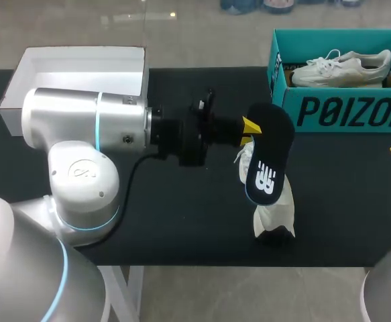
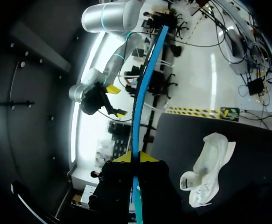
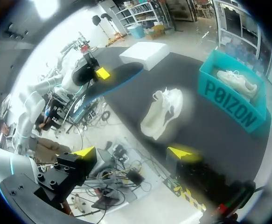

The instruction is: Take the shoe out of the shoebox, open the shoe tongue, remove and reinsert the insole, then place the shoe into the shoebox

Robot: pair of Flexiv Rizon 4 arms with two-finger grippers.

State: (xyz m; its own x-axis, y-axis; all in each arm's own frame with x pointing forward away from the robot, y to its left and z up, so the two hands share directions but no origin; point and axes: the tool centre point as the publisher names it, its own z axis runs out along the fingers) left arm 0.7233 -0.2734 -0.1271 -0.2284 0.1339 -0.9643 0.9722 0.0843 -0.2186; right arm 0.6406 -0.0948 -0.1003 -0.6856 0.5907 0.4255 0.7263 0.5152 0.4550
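Pinching one end of the black insole [image 1: 270, 154], the left gripper [image 1: 249, 129] holds it up in the air, its two fingers pressed against the insole from either side. In the left wrist view the insole [image 2: 142, 93] shows edge-on as a thin blue strip running out from between the yellow tips of the left gripper [image 2: 136, 157].

The white shoe [image 1: 274, 211] lies on the black table [image 1: 182, 221], outside the teal shoebox [image 1: 343, 111] and well apart from it. From above, the raised insole overlaps the shoe's upper part. A second shoe [image 1: 343, 67] rests inside the shoebox. A white lid [image 1: 81, 67] sits at the table's far left corner.

The right gripper [image 3: 135, 151] hangs off the table's right side, fingers spread wide and holding nothing.
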